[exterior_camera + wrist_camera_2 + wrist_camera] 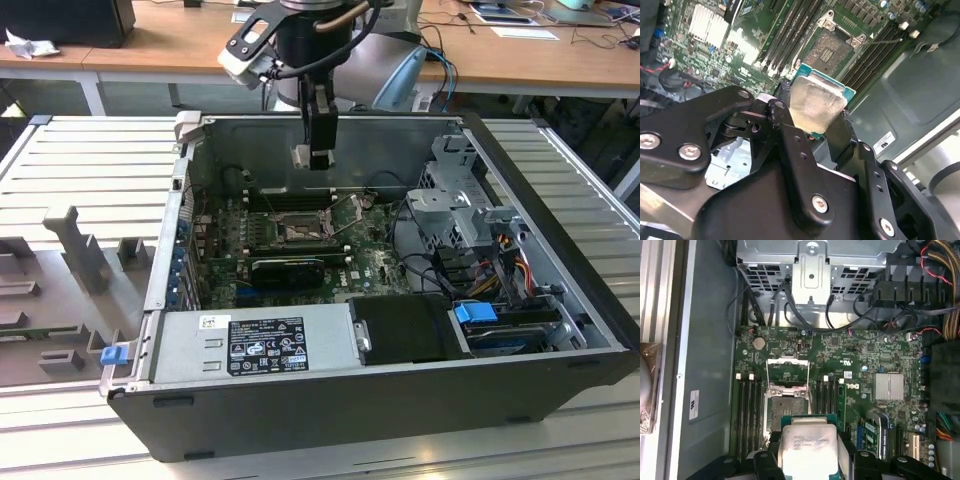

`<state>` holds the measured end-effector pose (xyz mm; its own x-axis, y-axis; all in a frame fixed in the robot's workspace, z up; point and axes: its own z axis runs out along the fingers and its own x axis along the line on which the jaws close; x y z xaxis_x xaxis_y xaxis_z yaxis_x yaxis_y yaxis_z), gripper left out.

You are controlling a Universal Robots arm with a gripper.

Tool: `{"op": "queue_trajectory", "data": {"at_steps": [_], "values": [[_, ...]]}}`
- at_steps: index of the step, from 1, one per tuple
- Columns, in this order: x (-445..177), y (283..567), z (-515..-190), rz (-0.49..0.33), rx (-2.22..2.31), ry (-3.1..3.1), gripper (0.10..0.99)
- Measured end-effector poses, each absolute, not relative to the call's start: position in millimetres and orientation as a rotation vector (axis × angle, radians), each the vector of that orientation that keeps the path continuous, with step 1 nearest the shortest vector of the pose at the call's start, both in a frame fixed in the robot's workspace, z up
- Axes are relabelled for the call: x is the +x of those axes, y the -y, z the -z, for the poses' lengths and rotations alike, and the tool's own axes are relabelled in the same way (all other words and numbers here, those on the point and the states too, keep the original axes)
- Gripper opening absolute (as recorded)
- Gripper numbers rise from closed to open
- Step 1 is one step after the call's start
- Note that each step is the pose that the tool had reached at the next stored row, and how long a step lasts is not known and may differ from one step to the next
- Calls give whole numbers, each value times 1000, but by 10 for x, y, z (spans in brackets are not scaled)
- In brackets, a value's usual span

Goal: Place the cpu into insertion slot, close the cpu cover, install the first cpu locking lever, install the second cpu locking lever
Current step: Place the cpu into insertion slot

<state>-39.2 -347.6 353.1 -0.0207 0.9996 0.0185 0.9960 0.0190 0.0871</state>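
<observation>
Barely started: the gripper (321,150) is clamped on the chip (807,445), up above the socket (787,410), not in it. The cover (788,371) looks flipped open, though that's hard to tell. Levers not done.

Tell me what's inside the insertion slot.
Nothing sits in the insertion slot: its dark contact field is bare. The gripper holds the cpu above it, and in the first wrist view the cpu covers one edge of the slot.
</observation>
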Motion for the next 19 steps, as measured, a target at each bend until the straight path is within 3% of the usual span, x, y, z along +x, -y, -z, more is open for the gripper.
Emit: {"op": "queue_trajectory", "data": {"at_steps": [19], "values": [[-394, 3468, -3036, -105, 2162, -2222, 529]]}}
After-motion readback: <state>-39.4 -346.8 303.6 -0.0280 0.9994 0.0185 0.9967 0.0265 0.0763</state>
